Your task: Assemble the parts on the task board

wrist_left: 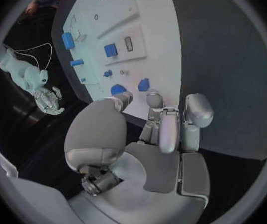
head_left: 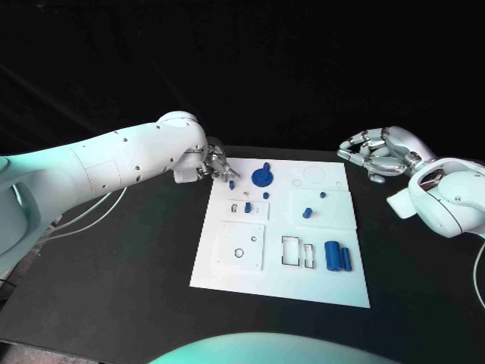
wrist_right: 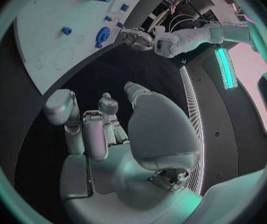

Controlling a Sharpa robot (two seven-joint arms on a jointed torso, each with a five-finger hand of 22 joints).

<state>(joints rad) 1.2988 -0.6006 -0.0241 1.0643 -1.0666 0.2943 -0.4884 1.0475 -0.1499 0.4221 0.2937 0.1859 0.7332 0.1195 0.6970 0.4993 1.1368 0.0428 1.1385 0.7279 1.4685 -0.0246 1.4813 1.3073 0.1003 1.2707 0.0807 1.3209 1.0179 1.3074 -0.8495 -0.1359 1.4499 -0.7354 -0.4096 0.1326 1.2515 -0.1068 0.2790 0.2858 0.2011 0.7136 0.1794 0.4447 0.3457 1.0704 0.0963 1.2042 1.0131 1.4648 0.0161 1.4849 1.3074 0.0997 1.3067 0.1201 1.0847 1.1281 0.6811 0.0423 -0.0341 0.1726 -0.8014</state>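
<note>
Black tabletop (head_left: 111,303) carries the white board (head_left: 242,273). Left hand (head_left: 214,168) reaches a small blue part (head_left: 232,183) at its far corner, grip unclear; right hand (head_left: 376,154) hovers curled, empty. Next, seat that part.

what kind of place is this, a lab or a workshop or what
Probably a robotics lab test bench: a flat white task board with small blue plastic parts lies on a black table, against a dark backdrop, between two silver many-fingered hands.

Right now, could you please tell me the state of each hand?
Left hand: at the white task board's far left corner, fingertips beside a small blue part; grip cannot be told.
Right hand: fingers curled in, holding nothing.
</note>
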